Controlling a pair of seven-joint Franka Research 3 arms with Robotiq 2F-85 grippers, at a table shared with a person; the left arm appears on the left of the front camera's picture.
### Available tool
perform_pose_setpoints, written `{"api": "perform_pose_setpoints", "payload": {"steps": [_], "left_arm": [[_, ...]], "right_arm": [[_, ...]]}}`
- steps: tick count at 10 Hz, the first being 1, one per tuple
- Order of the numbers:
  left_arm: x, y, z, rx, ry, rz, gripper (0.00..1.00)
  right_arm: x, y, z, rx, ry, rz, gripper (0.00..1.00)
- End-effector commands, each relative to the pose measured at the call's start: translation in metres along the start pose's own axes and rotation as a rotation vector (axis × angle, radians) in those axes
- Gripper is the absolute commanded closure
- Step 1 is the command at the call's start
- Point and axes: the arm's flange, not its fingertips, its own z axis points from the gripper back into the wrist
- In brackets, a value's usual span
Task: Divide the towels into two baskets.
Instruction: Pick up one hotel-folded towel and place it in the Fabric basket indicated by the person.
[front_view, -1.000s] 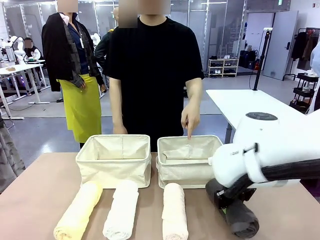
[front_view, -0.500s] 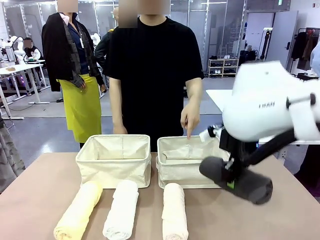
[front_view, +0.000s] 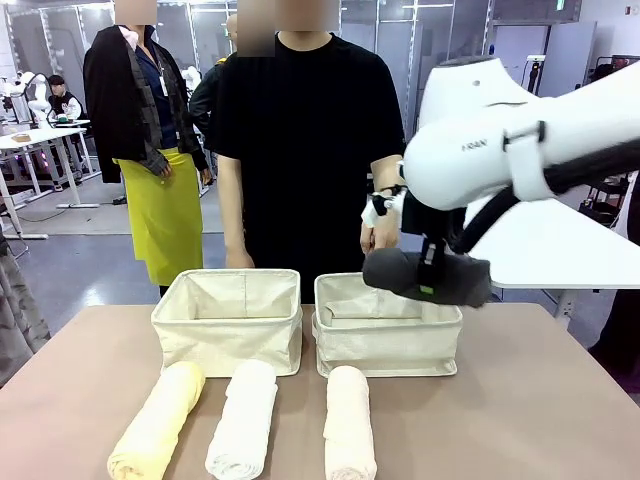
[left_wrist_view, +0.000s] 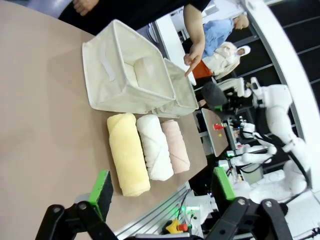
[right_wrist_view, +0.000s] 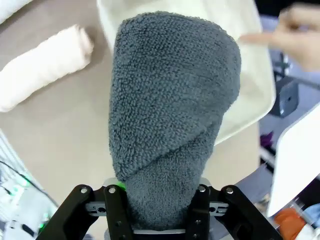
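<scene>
**A:** Where is the dark grey towel (front_view: 462, 283) being held?

**B:** It is being clamped around its middle by the fingers of the right gripper (front_view: 428, 272). The roll is being carried roughly level in the air, above the right-hand basket (front_view: 385, 352) and clear of its rim.

**A:** And the other rolls?

**B:** The yellow towel (front_view: 158, 420), the white towel (front_view: 245, 418) and the pink towel (front_view: 349, 428) are lying side by side on the surface (front_view: 530, 420). Yellow and white are lying before the left-hand basket (front_view: 228, 345), pink before the right-hand one.

**A:** The left gripper (left_wrist_view: 163, 185)?

**B:** Its fingers are being held wide apart above the surface, with nothing gripped.

**A:** The person?

**B:** A hand (left_wrist_view: 194, 52) is being pointed down at the right-hand basket.
</scene>
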Motion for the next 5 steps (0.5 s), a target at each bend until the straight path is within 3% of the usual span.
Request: {"api": "perform_pose_setpoints", "payload": {"steps": [1,3,4,5], "left_arm": [[0.001,-0.001,0.003,-0.022,-0.013,-0.016,0.0],[0.001,-0.001,0.003,-0.022,-0.013,-0.016,0.0],[0.001,-0.001,0.003,-0.022,-0.013,-0.016,0.0],[0.001,-0.001,0.003,-0.022,-0.013,-0.016,0.0]], "right_arm": [[0.034,-0.033,-0.008,0.03,-0.008,0.162,0.64],[0.058,-0.052,-0.019,0.072,-0.015,0.218,0.64],[0.06,-0.053,-0.025,0.051,0.01,0.226,0.64],[0.048,-0.043,-0.026,0.038,-0.027,0.179,0.64]]}}
